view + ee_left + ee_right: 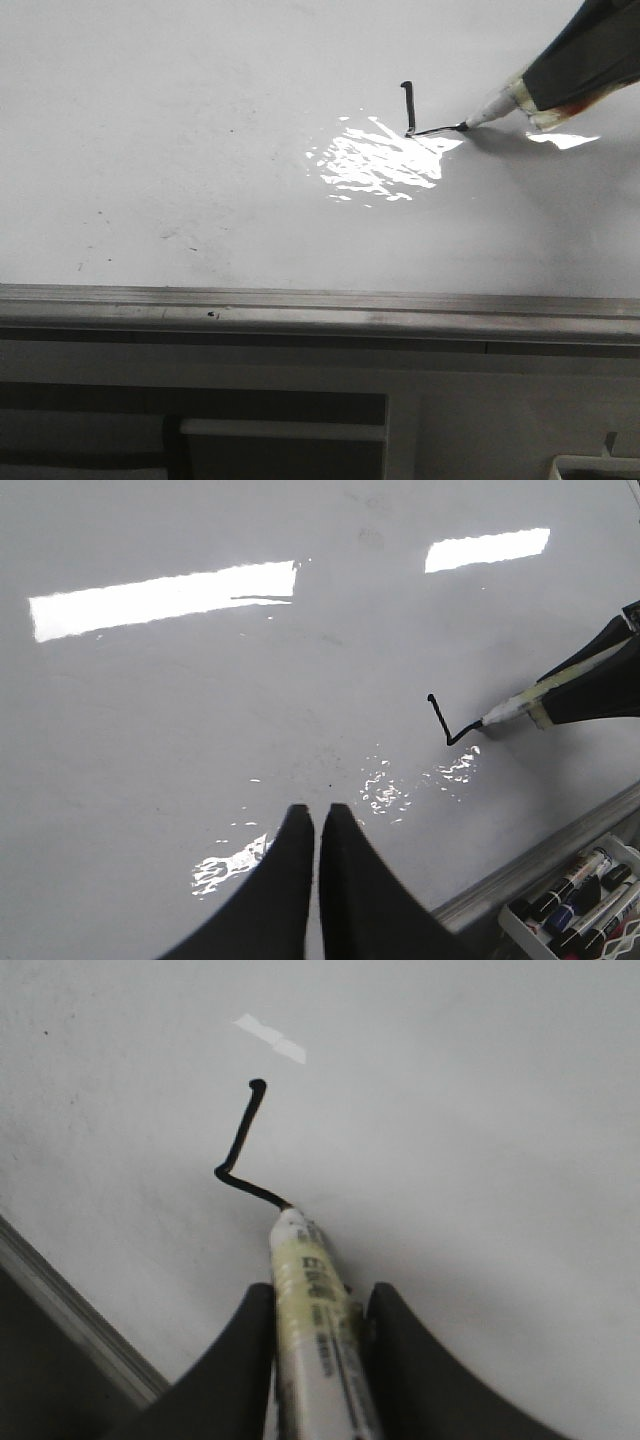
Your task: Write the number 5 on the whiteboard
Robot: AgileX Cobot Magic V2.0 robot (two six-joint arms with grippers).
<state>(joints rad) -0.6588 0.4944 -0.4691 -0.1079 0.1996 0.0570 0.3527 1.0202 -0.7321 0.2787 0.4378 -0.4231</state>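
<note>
The number 5 (412, 118) is part-drawn on the whiteboard (180, 150), the right gripper (318, 1305) clamping a marker (310, 1290) at its stroke, the left gripper (317, 825) closed and empty.

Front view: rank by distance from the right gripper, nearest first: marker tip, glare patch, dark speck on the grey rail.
1. The white marker's tip, held in the right gripper, at the end of the black marker stroke.
2. The bright glare patch on the glossy white whiteboard, left of the tip.
3. The small dark speck on the grey metal edge rail, far lower left.
</note>
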